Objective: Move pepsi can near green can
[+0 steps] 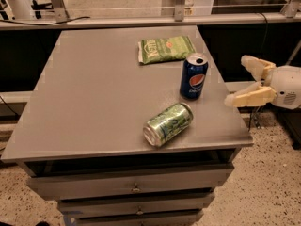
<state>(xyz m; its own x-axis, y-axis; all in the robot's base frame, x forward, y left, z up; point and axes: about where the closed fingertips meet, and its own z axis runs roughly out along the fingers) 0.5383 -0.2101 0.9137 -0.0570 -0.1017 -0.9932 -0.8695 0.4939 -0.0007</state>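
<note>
The pepsi can [194, 76], dark blue with a round logo and silver top, stands upright on the right part of the grey table [94, 98]. The green can [168, 124] lies on its side just in front of it, a short gap between them. My gripper [240, 81] is off the table's right edge, to the right of the pepsi can and apart from it. Its two cream fingers [247, 98] are spread open and hold nothing.
A flat green chip bag [165, 49] lies at the back of the table behind the pepsi can. The table has drawers [136, 188] below its front edge. A rail and frame posts [178, 13] run behind the table.
</note>
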